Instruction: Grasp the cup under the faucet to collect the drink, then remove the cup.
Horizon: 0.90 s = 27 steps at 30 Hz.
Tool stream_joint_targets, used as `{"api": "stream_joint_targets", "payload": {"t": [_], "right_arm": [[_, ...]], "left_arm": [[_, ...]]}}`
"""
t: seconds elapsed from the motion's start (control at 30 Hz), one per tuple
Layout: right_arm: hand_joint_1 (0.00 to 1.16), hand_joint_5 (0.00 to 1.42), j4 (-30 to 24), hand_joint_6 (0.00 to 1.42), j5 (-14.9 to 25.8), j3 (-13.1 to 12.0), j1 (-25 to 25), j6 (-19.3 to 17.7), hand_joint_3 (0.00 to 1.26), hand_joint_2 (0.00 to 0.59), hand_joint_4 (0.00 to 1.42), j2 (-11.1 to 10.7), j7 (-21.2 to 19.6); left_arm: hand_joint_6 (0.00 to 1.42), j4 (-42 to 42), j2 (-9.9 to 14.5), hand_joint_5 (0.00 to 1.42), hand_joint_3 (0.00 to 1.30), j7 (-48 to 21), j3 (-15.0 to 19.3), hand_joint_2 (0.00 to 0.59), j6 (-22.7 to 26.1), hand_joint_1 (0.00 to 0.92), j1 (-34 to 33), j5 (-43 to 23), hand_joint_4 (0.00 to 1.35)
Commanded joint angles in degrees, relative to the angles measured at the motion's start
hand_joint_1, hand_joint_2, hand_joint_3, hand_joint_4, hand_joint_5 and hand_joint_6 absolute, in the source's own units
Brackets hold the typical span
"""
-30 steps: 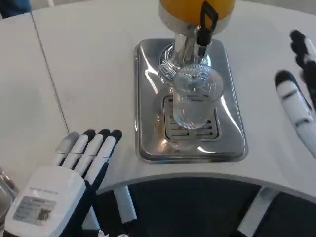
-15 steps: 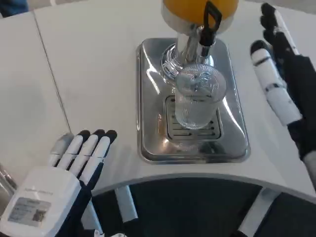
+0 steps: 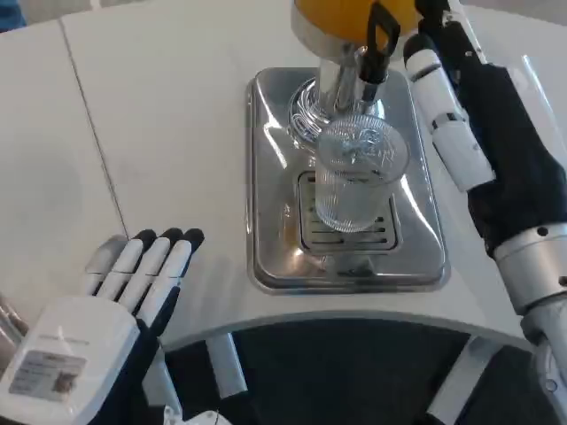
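A clear ribbed plastic cup [image 3: 354, 177] stands upright on the slotted grate of the steel drip tray [image 3: 266, 177], under the black faucet lever [image 3: 376, 40] of the orange drink dispenser [image 3: 345, 18]. The cup looks empty. My right hand [image 3: 469, 124] is open, fingers stretched toward the dispenser, just right of the cup and faucet and apart from the cup. My left hand [image 3: 115, 310] hovers open above the table's near-left edge, well away from the tray.
The white table [image 3: 168, 115] has a seam running down its left side. Its curved front edge [image 3: 354, 319] passes just below the tray. A glassy object's edge [image 3: 7, 323] shows at the far left.
My right hand has moved left and forward from the table's right edge to close beside the cup and faucet. The left hand has moved slightly left.
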Motion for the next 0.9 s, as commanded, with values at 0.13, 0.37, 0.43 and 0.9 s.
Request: {"api": "stream_joint_targets", "payload": {"t": [0.13,0.37,0.43,0.9], "right_arm": [[0.0,0.0,2.92,0.0,2.56,1.26,-1.91,-2.21,0.0,0.57,0.0,1.57,-2.56],[0.0,0.0,6.4,0.0,4.22,2.29,-3.97,-3.48,0.0,0.568,0.0,1.89,-3.43],[0.0,0.0,6.71,0.0,4.28,2.7,-4.39,-3.22,0.0,0.567,0.0,1.27,-2.9],[0.0,0.0,3.45,0.0,4.28,5.53,-5.82,2.77,0.0,0.567,0.0,-2.0,1.01]], "left_arm": [[0.0,1.55,-0.4,0.0,0.0,-0.03,0.61,0.028,-0.16,0.0,0.06,-0.83,0.0],[0.0,1.82,-0.39,0.0,0.0,-0.14,0.88,0.028,-0.15,0.0,-0.35,-0.98,0.0],[0.0,1.86,-0.37,0.0,0.0,-0.16,0.91,0.028,-0.18,0.0,-0.36,-1.03,0.0],[0.0,2.37,-0.46,0.0,0.0,-0.21,0.81,0.031,-0.36,0.0,-1.11,-1.28,0.0]]}}
